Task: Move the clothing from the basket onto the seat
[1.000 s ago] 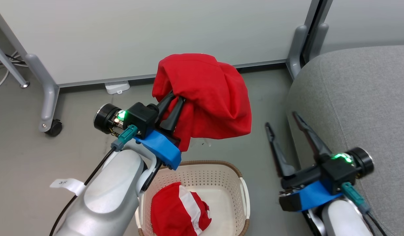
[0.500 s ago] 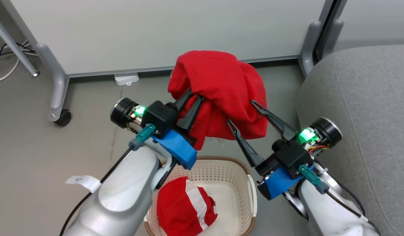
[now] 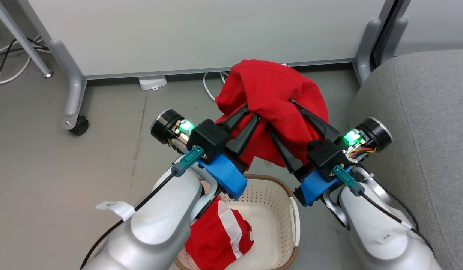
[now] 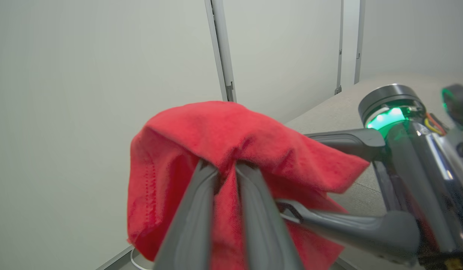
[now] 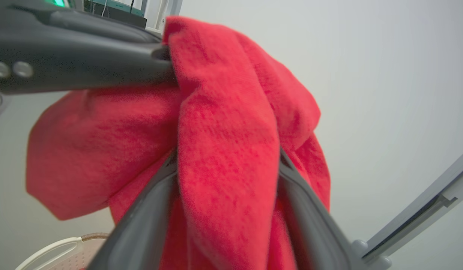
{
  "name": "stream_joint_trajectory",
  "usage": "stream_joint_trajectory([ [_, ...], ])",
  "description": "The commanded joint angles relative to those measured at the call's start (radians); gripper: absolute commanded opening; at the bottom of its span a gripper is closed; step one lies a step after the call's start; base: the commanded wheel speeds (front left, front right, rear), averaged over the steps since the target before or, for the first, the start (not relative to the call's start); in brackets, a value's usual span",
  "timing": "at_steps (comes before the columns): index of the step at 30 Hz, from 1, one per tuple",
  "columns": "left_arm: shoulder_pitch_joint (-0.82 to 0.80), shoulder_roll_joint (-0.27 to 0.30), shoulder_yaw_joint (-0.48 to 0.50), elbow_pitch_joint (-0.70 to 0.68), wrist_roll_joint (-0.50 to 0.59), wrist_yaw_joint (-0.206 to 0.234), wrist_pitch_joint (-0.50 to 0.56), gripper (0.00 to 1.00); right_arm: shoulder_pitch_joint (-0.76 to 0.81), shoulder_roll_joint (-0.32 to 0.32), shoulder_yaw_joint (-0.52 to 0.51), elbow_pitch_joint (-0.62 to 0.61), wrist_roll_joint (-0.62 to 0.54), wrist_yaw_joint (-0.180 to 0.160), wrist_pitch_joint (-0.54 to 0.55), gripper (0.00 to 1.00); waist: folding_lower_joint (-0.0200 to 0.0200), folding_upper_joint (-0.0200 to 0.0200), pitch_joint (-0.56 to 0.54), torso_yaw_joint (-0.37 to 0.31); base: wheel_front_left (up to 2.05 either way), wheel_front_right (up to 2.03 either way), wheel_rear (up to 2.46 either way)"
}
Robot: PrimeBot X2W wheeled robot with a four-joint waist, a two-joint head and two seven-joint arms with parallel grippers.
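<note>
From the garment point(image 3: 276, 86) your left end effector point(image 3: 253, 113) clamps, the seat point(image 3: 423, 112) lies frame-right, nearer your spread right end effector point(image 3: 279, 113).

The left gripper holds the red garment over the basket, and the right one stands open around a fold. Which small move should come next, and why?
Probably close the right gripper on the fold of red garment lying between its open fingers. The left gripper pinches the cloth above the basket, so a second grip should steady it for the sofa.
</note>
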Motion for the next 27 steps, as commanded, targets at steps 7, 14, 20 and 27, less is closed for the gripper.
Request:
stream_joint_trajectory([
  [7, -0.019, 0.004, -0.018, -0.009, -0.018, 0.0, -0.005, 0.0, -0.005, 0.027, 0.001, 0.036, 0.068, 0.0, -0.003, 0.0, -0.0001, 0.0, -0.002, 0.0, 0.0, 0.0, 0.0],
  [14, -0.015, 0.01, -0.02, -0.007, -0.024, -0.001, -0.005, 0.0, 0.013, 0.033, -0.011, 0.018, 0.1, 0.0, -0.004, 0.0, -0.0001, 0.0, -0.007, -0.004, 0.0, 0.0, 0.0],
  [20, -0.007, 0.012, -0.023, -0.008, -0.023, -0.001, -0.005, 0.0, 0.022, 0.034, -0.007, 0.014, 0.106, 0.0, -0.004, 0.0, -0.0001, 0.0, -0.012, -0.006, 0.0, 0.0, 0.0],
  [27, -0.004, 0.013, -0.022, -0.011, -0.02, -0.001, -0.005, 0.0, 0.027, 0.033, -0.004, 0.014, 0.111, 0.0, -0.004, 0.0, -0.0001, 0.0, -0.016, -0.002, 0.0, 0.0, 0.0],
])
